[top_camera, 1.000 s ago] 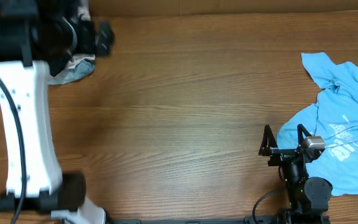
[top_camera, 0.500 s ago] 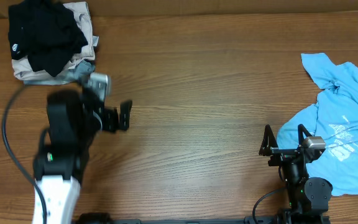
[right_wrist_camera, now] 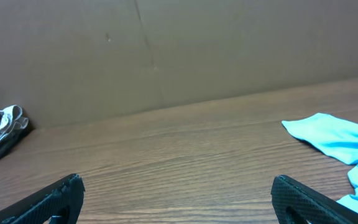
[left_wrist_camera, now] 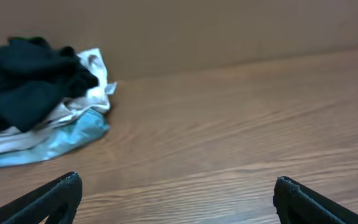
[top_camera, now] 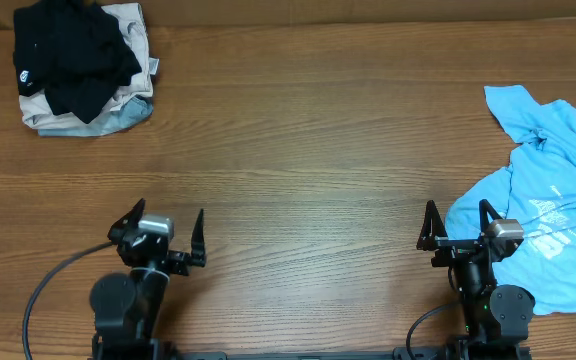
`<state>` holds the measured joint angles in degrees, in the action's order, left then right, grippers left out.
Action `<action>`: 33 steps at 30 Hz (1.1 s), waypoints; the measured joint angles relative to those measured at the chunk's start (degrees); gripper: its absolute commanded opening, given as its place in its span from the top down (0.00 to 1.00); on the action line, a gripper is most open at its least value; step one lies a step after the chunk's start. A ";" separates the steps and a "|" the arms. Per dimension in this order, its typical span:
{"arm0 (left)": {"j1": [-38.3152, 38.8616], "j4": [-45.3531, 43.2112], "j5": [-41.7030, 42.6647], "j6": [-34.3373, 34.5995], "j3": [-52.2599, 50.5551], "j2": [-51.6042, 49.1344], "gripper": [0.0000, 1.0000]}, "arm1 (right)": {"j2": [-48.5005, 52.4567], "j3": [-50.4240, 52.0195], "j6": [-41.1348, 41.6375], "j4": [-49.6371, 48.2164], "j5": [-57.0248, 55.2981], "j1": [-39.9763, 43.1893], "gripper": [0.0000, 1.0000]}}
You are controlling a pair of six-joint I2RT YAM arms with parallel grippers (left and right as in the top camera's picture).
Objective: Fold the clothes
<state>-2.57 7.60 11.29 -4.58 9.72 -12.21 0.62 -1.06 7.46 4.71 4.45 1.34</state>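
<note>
Though crumpled, soft black T-shirt (top_camera: 73, 62) atop flat pale cloth (top_camera: 134, 35)

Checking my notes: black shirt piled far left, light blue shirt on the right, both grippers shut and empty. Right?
No: the overhead view shows left gripper and right gripper open, not shut. Black shirt and light blue shirt lie as stated.

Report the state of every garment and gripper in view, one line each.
Black T-shirt: bunched up on top of a small pile at the table's far left corner.
Pale garments: lying under the black one, edges showing.
Light blue T-shirt: unfolded, crumpled, partly out of frame.
Left gripper: open, empty.
Right gripper: open, empty.
</note>
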 measured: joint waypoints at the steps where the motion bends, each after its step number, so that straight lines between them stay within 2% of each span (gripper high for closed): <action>1: -0.13 0.00 -0.02 0.00 -0.76 1.36 0.00 | 0.02 0.00 -0.02 -0.02 0.02 0.00 0.00; 6: -0.22 -0.37 -0.17 0.00 -5.05 8.17 0.00 | 0.02 0.00 -0.04 -0.04 0.00 0.00 0.00; 11: -0.83 -0.59 -0.20 0.00 -5.75 10.86 0.00 | 0.00 0.00 -0.02 0.00 0.00 0.00 0.00; 18: -1.29 -7.54 0.07 0.00 -8.94 11.34 0.00 | 0.00 0.00 0.00 -0.02 0.02 0.00 0.00; 22: -1.29 -4.33 0.04 0.04 -9.20 11.41 0.00 | 0.00 0.00 -0.02 -0.02 0.00 0.00 0.00; 33: -1.29 -4.39 0.07 0.17 -9.22 11.45 0.00 | 0.00 0.00 0.00 -0.02 0.00 0.00 0.00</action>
<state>-3.86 3.20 11.35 -4.40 0.49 -0.75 0.62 -1.06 7.46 4.69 4.45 1.34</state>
